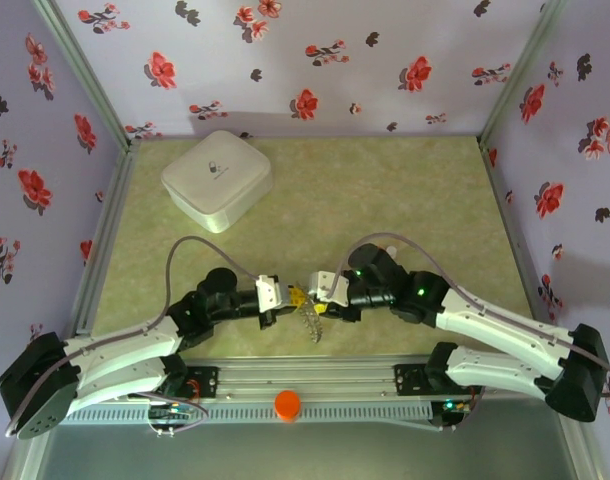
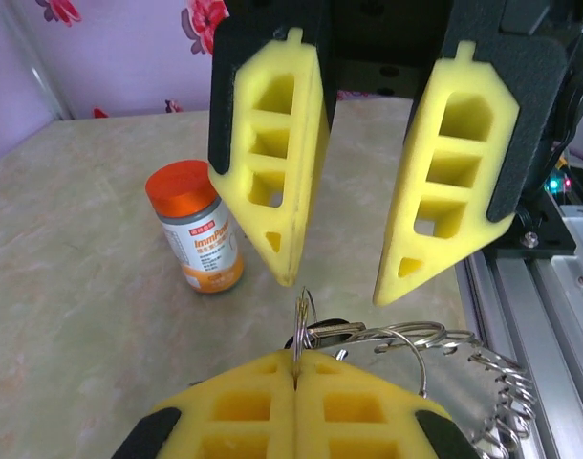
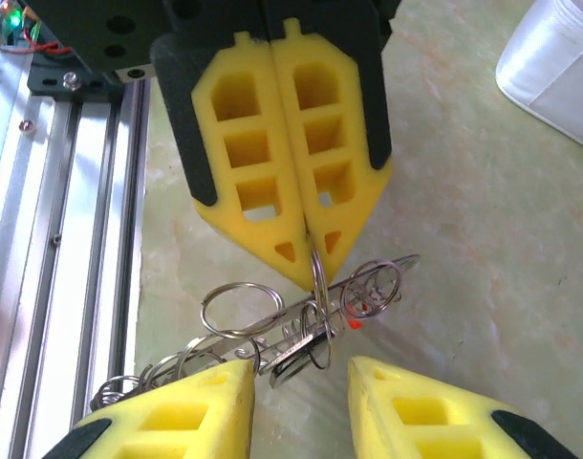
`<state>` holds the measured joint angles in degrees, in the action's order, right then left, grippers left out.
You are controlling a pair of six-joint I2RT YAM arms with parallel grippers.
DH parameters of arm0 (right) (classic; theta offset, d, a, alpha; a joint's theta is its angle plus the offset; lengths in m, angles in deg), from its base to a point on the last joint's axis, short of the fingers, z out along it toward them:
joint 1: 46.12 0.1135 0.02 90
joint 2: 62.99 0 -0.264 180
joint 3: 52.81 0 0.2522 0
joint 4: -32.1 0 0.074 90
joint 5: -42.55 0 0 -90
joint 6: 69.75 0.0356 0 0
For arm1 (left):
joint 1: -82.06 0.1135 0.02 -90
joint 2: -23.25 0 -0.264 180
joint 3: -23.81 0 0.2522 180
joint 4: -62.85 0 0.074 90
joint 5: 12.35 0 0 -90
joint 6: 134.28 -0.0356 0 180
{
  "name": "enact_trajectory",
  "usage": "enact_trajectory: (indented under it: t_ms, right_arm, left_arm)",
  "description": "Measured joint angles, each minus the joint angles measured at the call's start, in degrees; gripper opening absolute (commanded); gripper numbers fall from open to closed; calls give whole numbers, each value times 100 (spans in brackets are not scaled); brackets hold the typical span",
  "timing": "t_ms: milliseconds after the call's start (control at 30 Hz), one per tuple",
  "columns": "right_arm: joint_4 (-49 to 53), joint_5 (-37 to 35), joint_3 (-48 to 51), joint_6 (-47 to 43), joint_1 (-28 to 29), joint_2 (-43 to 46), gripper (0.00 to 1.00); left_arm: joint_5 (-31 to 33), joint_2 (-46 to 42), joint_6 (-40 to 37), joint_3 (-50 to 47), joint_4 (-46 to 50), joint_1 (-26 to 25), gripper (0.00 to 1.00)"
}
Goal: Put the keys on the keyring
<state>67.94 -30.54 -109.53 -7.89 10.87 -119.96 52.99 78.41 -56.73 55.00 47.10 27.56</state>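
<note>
The keyring (image 3: pixel 315 277) is a thin metal split ring, part of a bunch of rings on a coiled wire holder (image 2: pixel 464 349). My left gripper (image 2: pixel 296 368) is shut on this ring's edge and holds it upright above the table. In the right wrist view the left gripper (image 3: pixel 311 273) pinches the ring from above. A key with a black head (image 2: pixel 320 332) and a flat metal blade (image 3: pixel 315 346) hangs at the ring. A small red piece (image 3: pixel 354 323) shows behind the rings. My right gripper (image 3: pixel 301 373) stands open just in front of the bunch, touching nothing. From above, both grippers meet at the bunch (image 1: pixel 310 318).
A white and orange pill bottle (image 2: pixel 196 229) with an orange cap stands upright on the table beyond the grippers. A white square box (image 1: pixel 217 180) sits at the far left of the table. The aluminium rail (image 1: pixel 305 385) runs along the near edge. Flowered walls enclose the table.
</note>
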Motion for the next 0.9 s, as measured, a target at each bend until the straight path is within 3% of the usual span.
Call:
enact_trajectory:
  t_ms: [267, 733, 767, 900]
  right_arm:
    - [-520, 7, 118, 267, 0, 9, 27]
    - [-603, 155, 118, 310, 0, -15, 7]
    - [-603, 170, 118, 310, 0, -26, 5]
    - [-592, 216, 111, 286, 0, -79, 0]
  left_arm:
    - [-44, 0, 249, -122, -376, 0, 0]
    - [-107, 37, 328, -155, -599, 0, 0]
    - [-107, 39, 337, -162, -595, 0, 1]
    - [-101, 37, 365, -177, -573, 0, 20]
